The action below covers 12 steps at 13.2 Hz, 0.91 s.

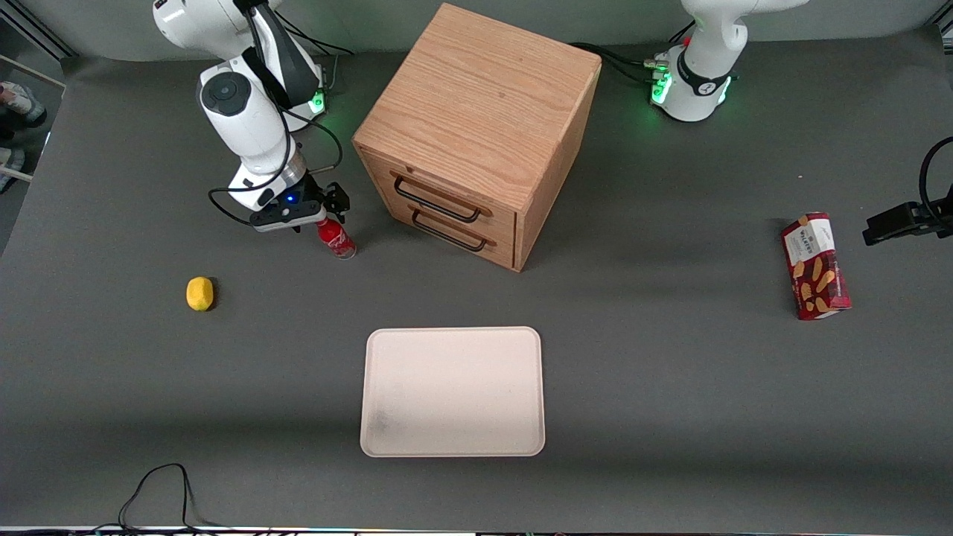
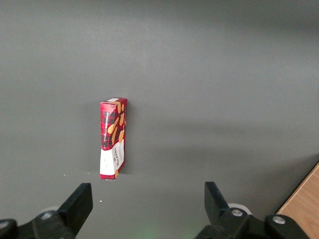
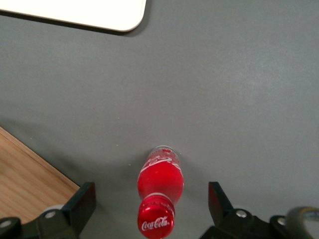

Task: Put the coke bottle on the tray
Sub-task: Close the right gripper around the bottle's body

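Fingers (image 3: 83,199) of the working arm's gripper (image 3: 152,201) are spread wide, one on each side of the coke bottle (image 3: 160,191), and nothing is held between them; grey worktop can be seen in the gaps between each finger and the bottle. The bottle stands upright on the worktop (image 1: 670,387), its long axis vertical, so that its red cap is presented toward the wrist camera and its clear base is seen lower down against the grey surface. The bottle is centred between the fingers, so the coming move is judged to be a short descent and a closing on the neck or body.

From the front view, the gripper (image 1: 322,217) is seen directly above the coke bottle (image 1: 336,238), beside the front of the wooden drawer cabinet (image 1: 476,134) and toward the working arm's end of the worktop. The tray (image 1: 453,391) lies flat, well apart from the bottle and nearer to the front camera; nothing is on it apart from a faint grey smudge. A small yellow object (image 1: 199,293) lies on the worktop near the bottle. A red biscuit box (image 1: 816,266) lies toward the parked arm's end.
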Each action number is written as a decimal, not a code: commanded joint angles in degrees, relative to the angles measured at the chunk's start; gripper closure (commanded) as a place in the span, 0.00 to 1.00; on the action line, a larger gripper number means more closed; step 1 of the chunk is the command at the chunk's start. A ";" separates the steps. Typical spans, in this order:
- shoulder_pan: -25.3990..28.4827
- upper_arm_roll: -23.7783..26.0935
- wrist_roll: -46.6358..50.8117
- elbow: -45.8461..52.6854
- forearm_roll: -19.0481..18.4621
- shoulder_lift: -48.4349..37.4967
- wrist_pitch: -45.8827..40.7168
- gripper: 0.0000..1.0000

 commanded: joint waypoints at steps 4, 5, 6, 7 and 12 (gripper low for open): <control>-0.09 -0.30 0.91 -0.48 -1.47 1.82 2.03 0.00; 0.00 -0.30 0.91 -0.48 -1.47 1.82 1.77 0.00; 0.00 -0.30 0.91 -0.39 -1.47 1.73 1.50 0.08; -0.09 -0.30 0.91 -0.39 -1.47 1.73 1.41 0.27; -0.09 -0.30 0.65 -0.30 -1.47 1.73 0.02 0.86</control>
